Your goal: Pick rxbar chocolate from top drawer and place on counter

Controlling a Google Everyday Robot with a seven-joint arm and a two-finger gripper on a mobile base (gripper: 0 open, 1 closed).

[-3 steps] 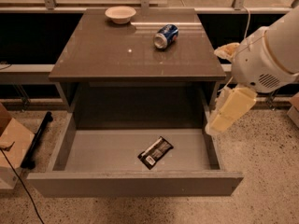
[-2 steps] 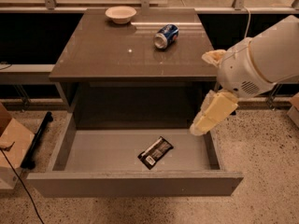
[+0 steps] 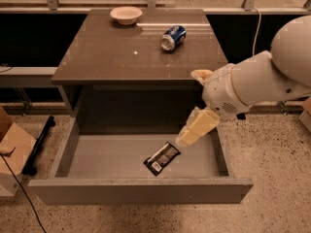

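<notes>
The rxbar chocolate [image 3: 162, 158], a flat black wrapper with a white patch at its near end, lies diagonally on the floor of the top drawer [image 3: 141, 191], which is pulled fully out. My gripper [image 3: 190, 108] is open and empty. It hangs over the drawer's right half, with its lower cream finger [image 3: 197, 127] just above and to the right of the bar, not touching it. The upper finger [image 3: 201, 74] is level with the front edge of the counter [image 3: 116, 52].
On the counter lie a blue soda can [image 3: 173, 37] on its side and a cream bowl [image 3: 126, 15] at the back. A cardboard box [image 3: 12, 149] and a black bar [image 3: 40, 142] are on the speckled floor to the left of the drawer.
My arm and gripper have moved left and down from beside the drawer's right wall to over the drawer, close to the bar. The bar has not moved.
</notes>
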